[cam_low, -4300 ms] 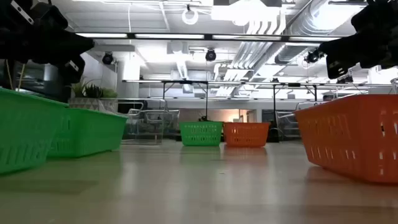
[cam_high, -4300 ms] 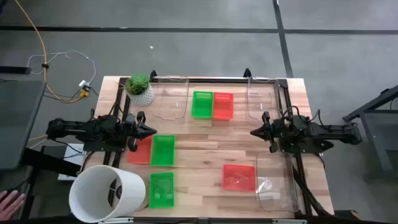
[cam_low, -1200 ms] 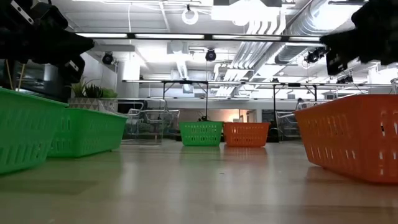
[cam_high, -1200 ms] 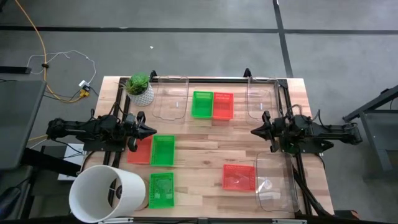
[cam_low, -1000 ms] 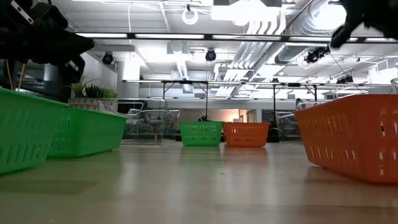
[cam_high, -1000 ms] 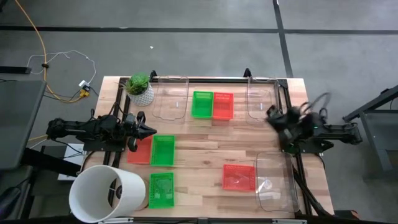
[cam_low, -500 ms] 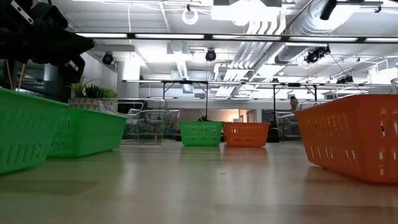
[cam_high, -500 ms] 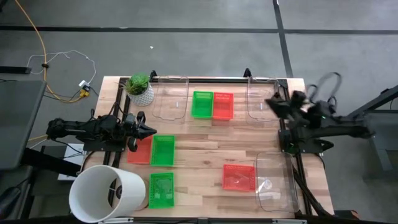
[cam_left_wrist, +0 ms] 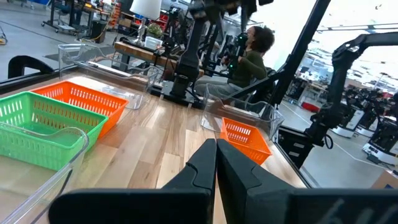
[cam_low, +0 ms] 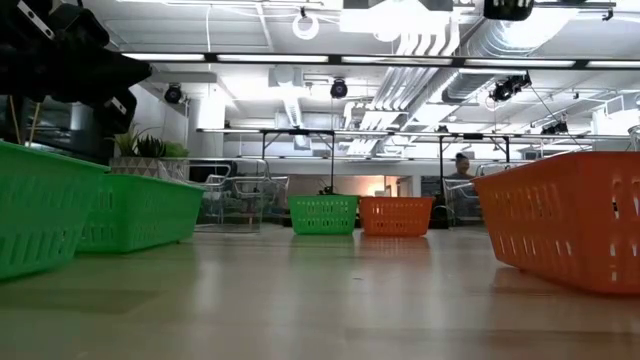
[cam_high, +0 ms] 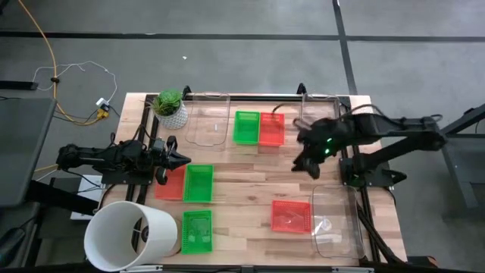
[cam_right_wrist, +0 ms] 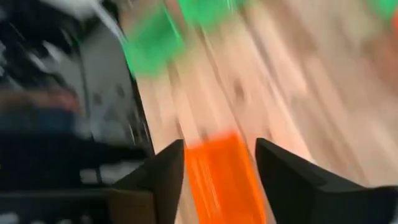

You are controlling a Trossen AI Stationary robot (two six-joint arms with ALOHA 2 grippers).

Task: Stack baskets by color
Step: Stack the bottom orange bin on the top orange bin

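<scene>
Six small baskets lie on the wooden table. A green basket (cam_high: 245,127) and a red basket (cam_high: 272,128) sit side by side at the far middle. Another red one (cam_high: 171,183) and green one (cam_high: 198,183) sit at the left. A green basket (cam_high: 197,230) lies near left and a red basket (cam_high: 292,215) near right. My left gripper (cam_high: 180,160) rests shut and level at the left edge, beside the left pair. My right gripper (cam_high: 303,149) hangs open above the table's middle right, pointing down toward the left; a blurred red basket (cam_right_wrist: 224,177) shows past its fingers.
A large white lampshade stands at the near left corner and a potted plant (cam_high: 170,108) stands at the far left. Clear plastic bins stand at the far middle (cam_high: 208,121), far right (cam_high: 318,121) and near right (cam_high: 336,224). A person (cam_left_wrist: 249,56) sits beyond the table.
My right gripper has risen from its rest at the table's right edge, swung toward the middle of the table, tipped from level to pointing downward, and opened. The baskets have not moved.
</scene>
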